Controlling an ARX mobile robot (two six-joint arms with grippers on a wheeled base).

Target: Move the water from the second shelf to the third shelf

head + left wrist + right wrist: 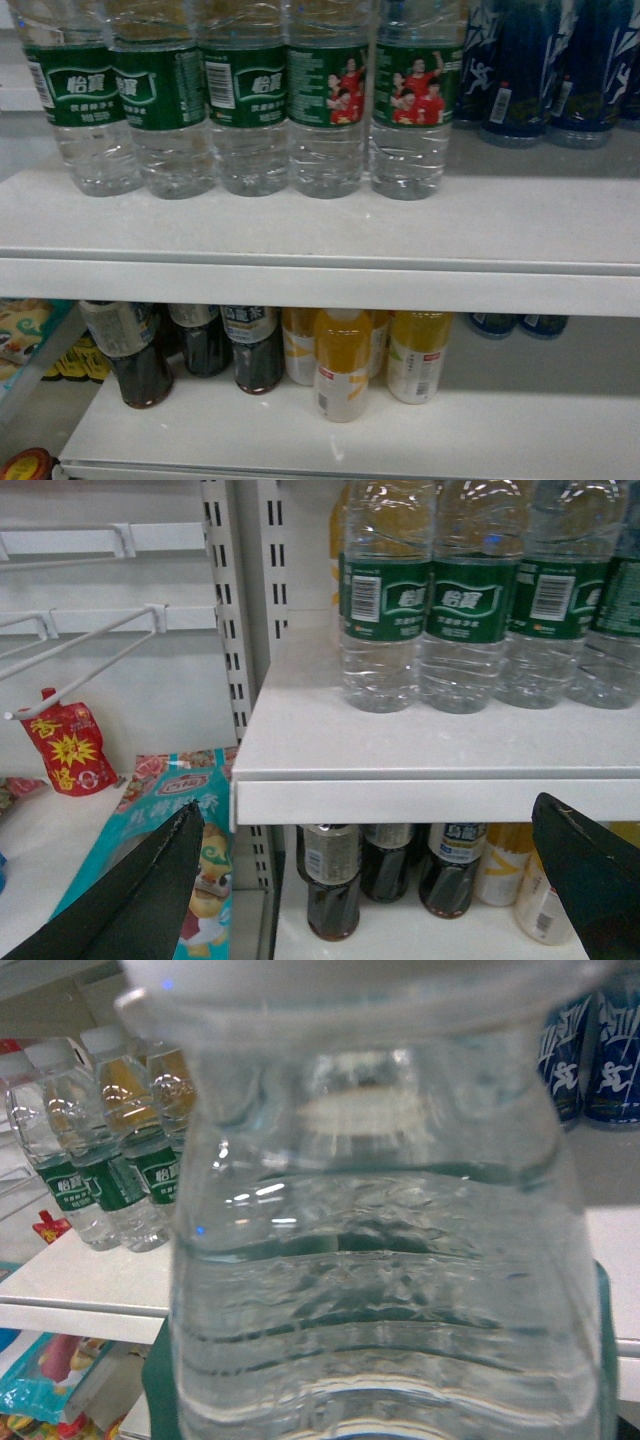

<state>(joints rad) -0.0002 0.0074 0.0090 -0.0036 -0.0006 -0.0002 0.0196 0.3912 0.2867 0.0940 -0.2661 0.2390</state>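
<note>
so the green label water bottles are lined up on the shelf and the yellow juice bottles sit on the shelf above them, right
Not quite. The head view shows the green-label water bottles lined up on the upper shelf, but the yellow juice bottles sit on the shelf below them, not above, next to the dark tea bottles.
</note>
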